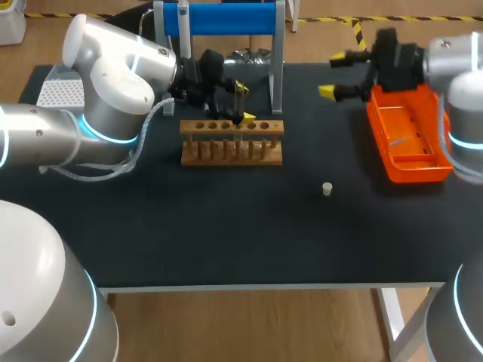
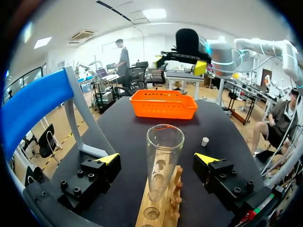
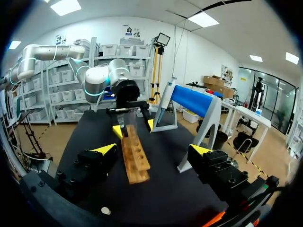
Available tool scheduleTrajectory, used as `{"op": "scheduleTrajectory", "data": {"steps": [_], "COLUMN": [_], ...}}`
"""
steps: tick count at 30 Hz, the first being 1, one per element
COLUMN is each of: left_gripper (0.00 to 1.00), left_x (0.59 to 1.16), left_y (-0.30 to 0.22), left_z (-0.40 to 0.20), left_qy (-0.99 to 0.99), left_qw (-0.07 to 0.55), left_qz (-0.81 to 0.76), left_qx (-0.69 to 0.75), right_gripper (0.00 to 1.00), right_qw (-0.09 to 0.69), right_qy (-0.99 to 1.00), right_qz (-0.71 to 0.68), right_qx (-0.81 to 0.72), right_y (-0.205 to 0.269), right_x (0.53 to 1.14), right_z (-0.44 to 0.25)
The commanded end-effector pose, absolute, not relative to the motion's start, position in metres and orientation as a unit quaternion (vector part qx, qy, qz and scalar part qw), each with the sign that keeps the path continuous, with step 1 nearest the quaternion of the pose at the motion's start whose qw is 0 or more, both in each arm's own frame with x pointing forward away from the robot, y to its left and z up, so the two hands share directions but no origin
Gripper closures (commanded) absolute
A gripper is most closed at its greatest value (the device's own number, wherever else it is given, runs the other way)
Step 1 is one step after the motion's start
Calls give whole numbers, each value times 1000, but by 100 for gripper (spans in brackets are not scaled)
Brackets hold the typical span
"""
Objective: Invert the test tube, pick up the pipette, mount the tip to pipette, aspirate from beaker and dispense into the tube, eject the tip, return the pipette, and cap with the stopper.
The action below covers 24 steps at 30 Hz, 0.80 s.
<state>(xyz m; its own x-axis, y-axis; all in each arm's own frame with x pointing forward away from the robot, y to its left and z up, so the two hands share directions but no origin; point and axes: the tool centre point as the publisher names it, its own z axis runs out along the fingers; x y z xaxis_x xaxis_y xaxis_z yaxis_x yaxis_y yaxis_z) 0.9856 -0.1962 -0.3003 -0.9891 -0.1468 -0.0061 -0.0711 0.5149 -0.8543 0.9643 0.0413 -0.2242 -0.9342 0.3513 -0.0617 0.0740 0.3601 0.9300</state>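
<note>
Left gripper (image 2: 158, 159) sits right over the wooden tube rack (image 1: 232, 143), jaws wide open w/ the glass test tube (image 2: 164, 158) standing between them. Neither finger touches it afaict. Tube is upright in the rack, open mouth up, so already inverted. Right gripper (image 1: 332, 74) hangs over the back end of the orange basket (image 1: 411, 151) on the right side of the table (image 1: 226, 234), jaws also spread wide, nothing in them. Little white stopper (image 1: 327, 188) lies by itself on the black tabletop, btwn rack and basket but nearer the front edge, well apart from both grippers. Blue-roller stand (image 1: 226, 19) is just behind the rack. White tip box (image 1: 60, 92) is at the far left, partly hidden by the left arm.
</note>
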Motion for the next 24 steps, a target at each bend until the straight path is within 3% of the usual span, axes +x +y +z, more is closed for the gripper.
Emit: {"op": "scheduleTrajectory", "data": {"steps": [1, 24], "left_gripper": [0, 0], "left_x": [987, 987], "left_y": [-197, -197], "left_z": [-301, -301], "left_qy": [869, 869], "left_qw": [38, 38], "left_qz": [-489, -489], "left_qx": [-62, -62], "right_gripper": [0, 0], "right_qw": [160, 205], "right_qy": [806, 824], "right_qz": [546, 482], "right_qx": [164, 217], "right_y": [24, 18], "right_x": [902, 837], "right_z": [-231, -326]}}
